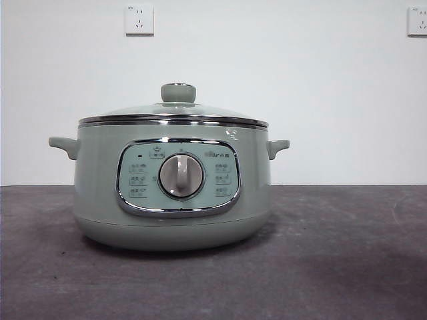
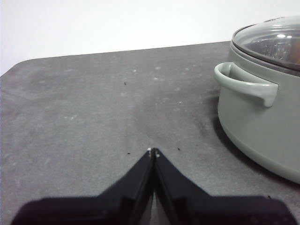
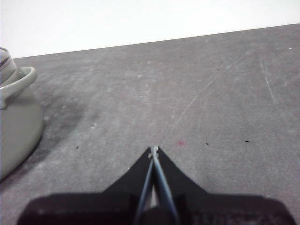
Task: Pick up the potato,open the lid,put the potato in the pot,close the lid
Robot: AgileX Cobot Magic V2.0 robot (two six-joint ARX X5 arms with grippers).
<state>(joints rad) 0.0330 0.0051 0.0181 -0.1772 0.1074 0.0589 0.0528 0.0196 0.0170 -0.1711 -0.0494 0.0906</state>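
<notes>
The sage-green pot (image 1: pixel 172 180) stands on the dark table with its dial panel facing the front view. The glass lid (image 1: pixel 175 113) with its green knob rests shut on the pot's rim. The potato is out of view in every frame. My left gripper (image 2: pixel 153 151) is shut and empty above bare table, with the pot (image 2: pixel 262 112) and one side handle off to its side. On the pot's other side my right gripper (image 3: pixel 153 150) is also shut and empty, the pot (image 3: pixel 16 122) only showing at the picture's edge. Neither arm appears in the front view.
A dark grey table (image 1: pixel 333 267) runs to a white wall behind. Two wall sockets (image 1: pixel 139 19) sit high on that wall.
</notes>
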